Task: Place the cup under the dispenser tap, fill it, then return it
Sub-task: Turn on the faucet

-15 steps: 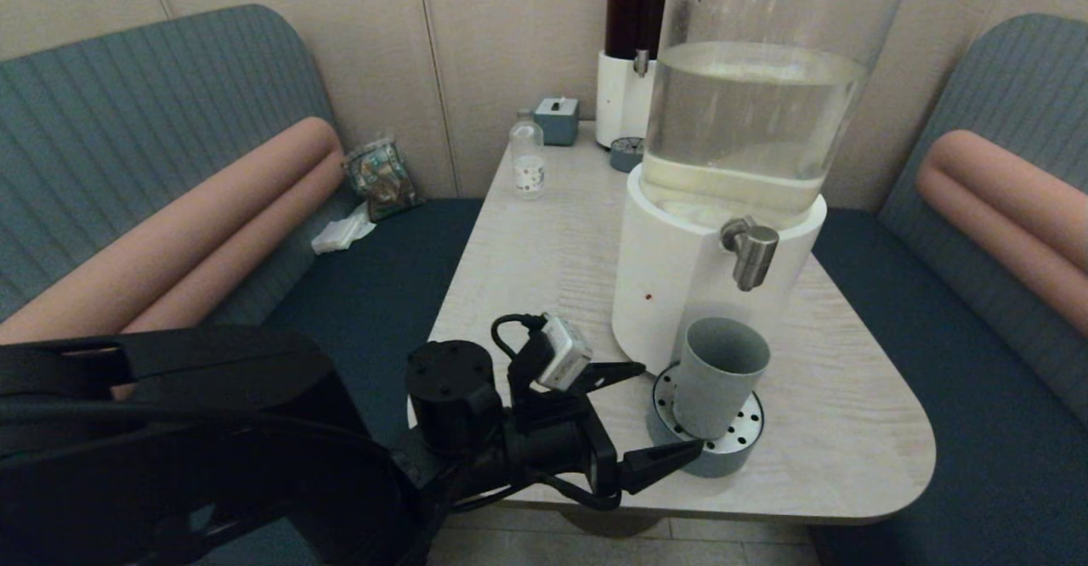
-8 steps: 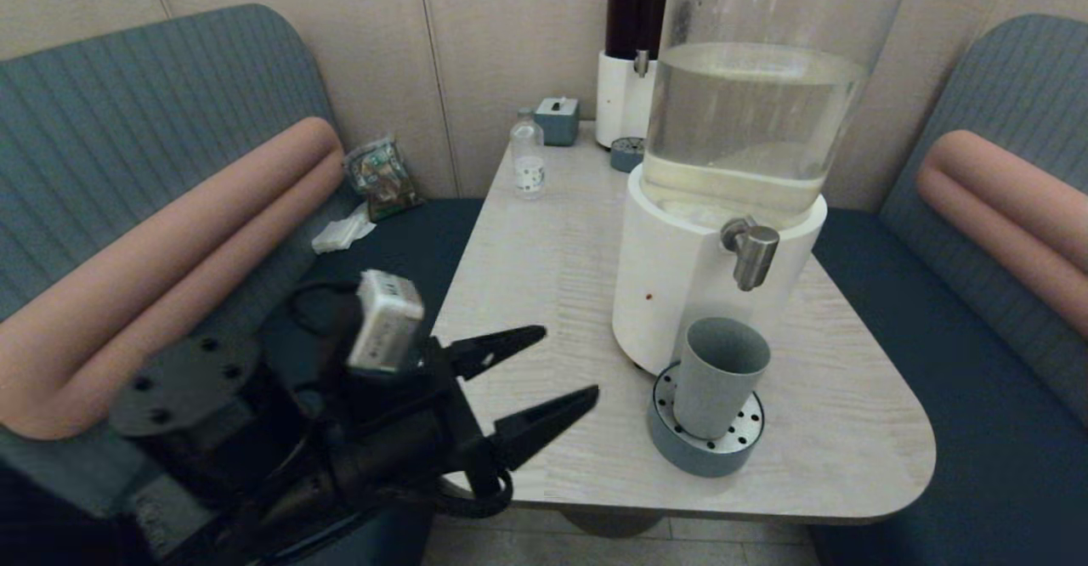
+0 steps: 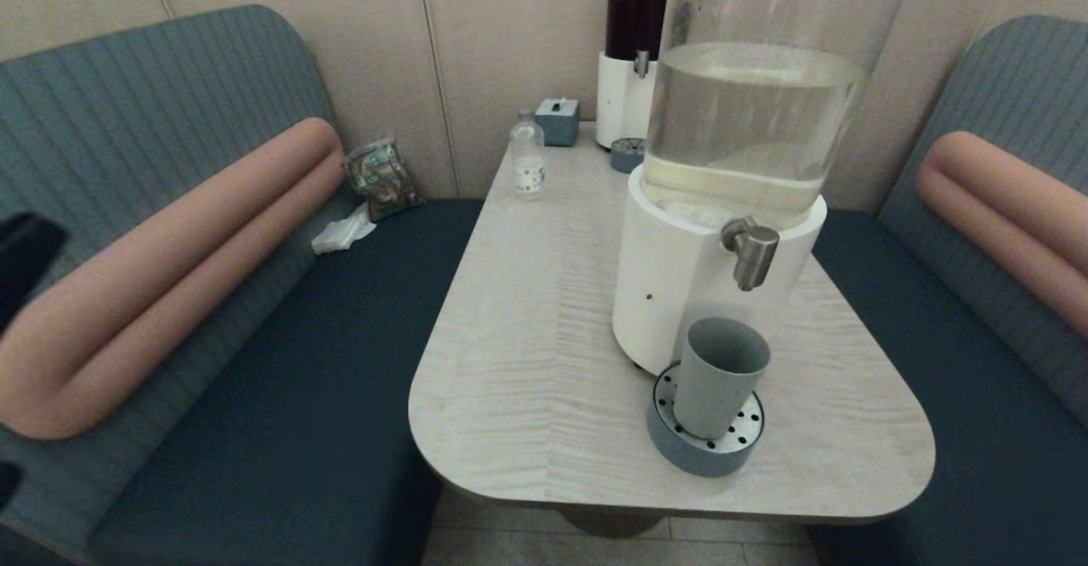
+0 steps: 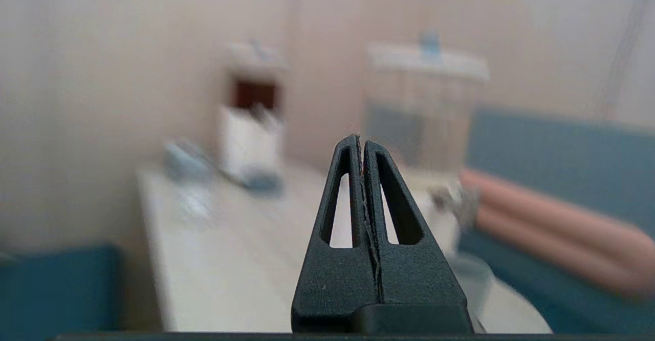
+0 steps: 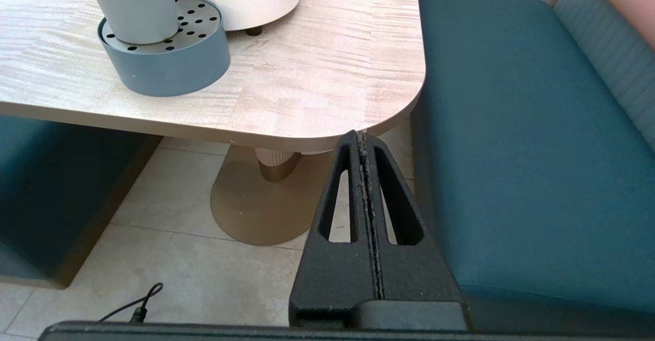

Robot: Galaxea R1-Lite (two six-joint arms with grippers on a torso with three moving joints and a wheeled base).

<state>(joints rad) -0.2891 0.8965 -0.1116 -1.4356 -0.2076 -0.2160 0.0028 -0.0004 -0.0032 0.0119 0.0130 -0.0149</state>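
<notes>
The grey-blue cup [image 3: 721,375] stands upright on the round perforated drip tray [image 3: 699,455], just below the steel dispenser tap [image 3: 752,253] of the big clear-tank dispenser [image 3: 756,107]. No gripper touches it. My left gripper [image 4: 361,141] is shut and empty, held off to the left of the table; only a dark bit of that arm [image 3: 21,260] shows in the head view. My right gripper [image 5: 362,136] is shut and empty, low beside the table's near right corner, with the cup [image 5: 134,3] and tray [image 5: 169,67] ahead of it.
A small clear bottle [image 3: 528,161], a tissue box [image 3: 557,118] and the dark-liquid dispenser [image 3: 633,65] stand at the table's far end. Blue benches flank the table [image 3: 527,362]. A packet [image 3: 381,177] lies on the left bench.
My left arm has pulled back from beside the cup, leftward and almost out of the head view. Its fingers, open earlier, are now shut. The cup has stayed on the tray.
</notes>
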